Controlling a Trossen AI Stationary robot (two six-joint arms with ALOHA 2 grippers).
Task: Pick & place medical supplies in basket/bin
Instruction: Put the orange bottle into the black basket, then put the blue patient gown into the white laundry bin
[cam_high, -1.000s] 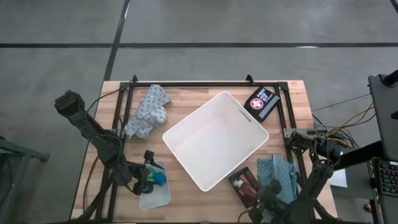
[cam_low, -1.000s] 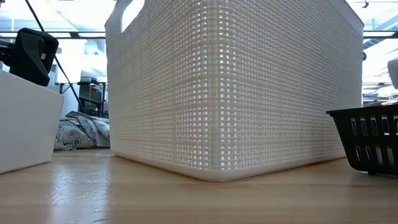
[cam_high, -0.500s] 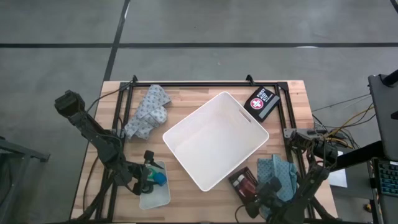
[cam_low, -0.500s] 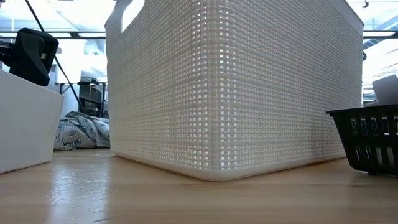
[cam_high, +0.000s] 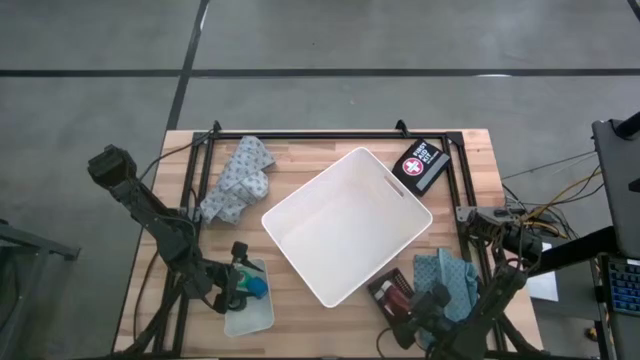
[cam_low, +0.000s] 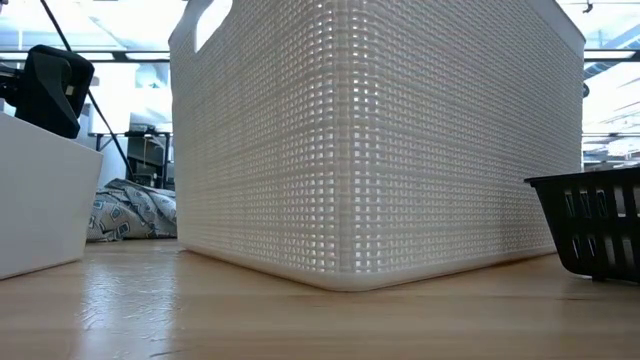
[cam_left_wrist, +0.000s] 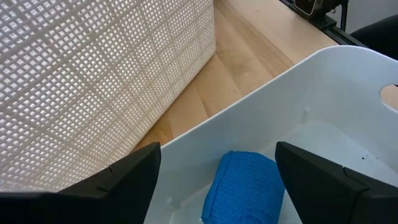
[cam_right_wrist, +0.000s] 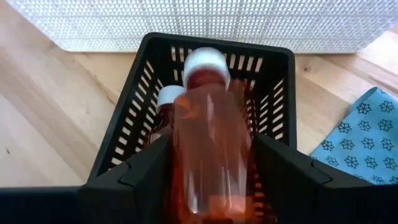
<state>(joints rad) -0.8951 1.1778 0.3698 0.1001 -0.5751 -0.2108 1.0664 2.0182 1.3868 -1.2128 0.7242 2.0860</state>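
Right gripper (cam_right_wrist: 211, 180), at the lower right of the high view, is opening around an orange pill bottle (cam_right_wrist: 210, 143) just above the black crate (cam_right_wrist: 124, 134). Lifting straight up before swinging to the white bin (cam_high: 345, 225) at frame centre should keep the emptied gripper clear. Left gripper (cam_left_wrist: 214, 171) hangs spread wide over a blue roll (cam_left_wrist: 242, 183).

The blue roll (cam_left_wrist: 242, 186) is cut off at the frame edge, and the orange bottle (cam_right_wrist: 211, 149) is blurred.

white bin (cam_high: 345, 226), blue roll (cam_left_wrist: 244, 186), orange bottle (cam_right_wrist: 210, 153)
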